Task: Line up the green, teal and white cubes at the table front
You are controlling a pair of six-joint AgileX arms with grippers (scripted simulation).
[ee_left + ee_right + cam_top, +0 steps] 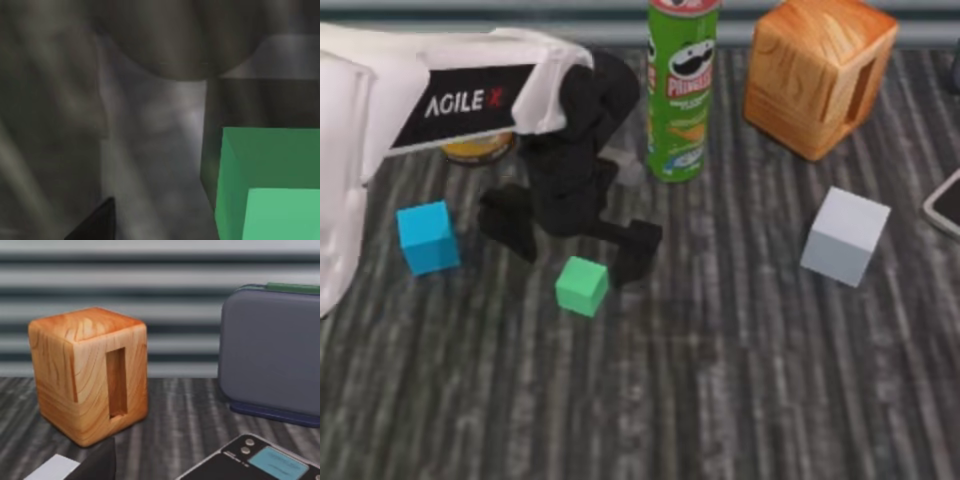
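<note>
In the top view, the left pincer is at the centre left of the frame, low over the striped bench. Its two dark fingers stand wide apart and hold nothing. The green cube lies just below them, near the finger on the right. The teal cube is at the left, and the white cube at the right, well apart from both. Behind stand a green chips can and an orange wooden box.

The left wrist view shows only the green cube very close, in the lower right of the frame.

The right wrist view shows what the top view does not: a grey case and a dark device with a small screen beside the wooden box. Whether the right pincer is open, I cannot tell.
</note>
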